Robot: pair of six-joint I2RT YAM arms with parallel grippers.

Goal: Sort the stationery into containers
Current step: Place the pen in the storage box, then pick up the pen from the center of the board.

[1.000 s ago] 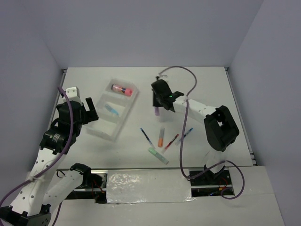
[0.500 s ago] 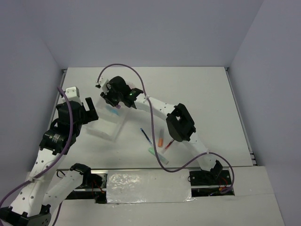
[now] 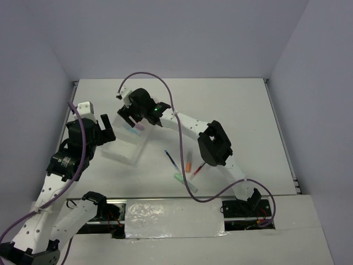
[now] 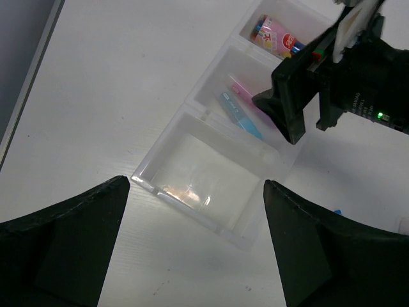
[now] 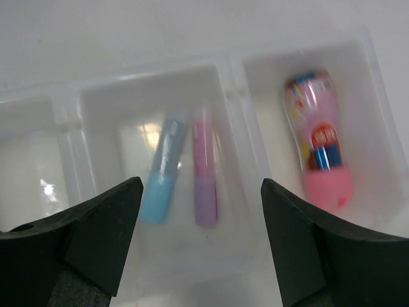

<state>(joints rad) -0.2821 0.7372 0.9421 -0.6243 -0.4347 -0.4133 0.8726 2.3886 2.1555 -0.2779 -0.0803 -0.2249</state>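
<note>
The purple highlighter (image 5: pixel 205 176) is seen lying in the middle compartment of the clear tray (image 5: pixel 230 70), side by side with the blue highlighter (image 5: pixel 163 171), the two nearly parallel; whether they touch cannot be told. The pink-red tube (image 5: pixel 317 153) is lodged alone in the end compartment, at the right of the right wrist view. The right fingers (image 5: pixel 83 236) are spread wide directly above the middle compartment, with nothing gripped between them and the purple highlighter lying free below. In the top view the tray is found at the centre left of the frame, partly hidden by the right arm, which is stretched across from the lower right. The left fingers (image 4: pixel 64 243) are likewise held fully apart with nothing in them, and the tray's third compartment is framed between them in the left wrist view. On the table (image 3: pixel 237 110), to the lower right of the tray and apart from it, a blue pen (image 3: pixel 171 160), an orange highlighter (image 3: pixel 188 164), a red pen (image 3: pixel 201 167) and a green highlighter (image 3: pixel 185 183) are seen lying close together.
</note>
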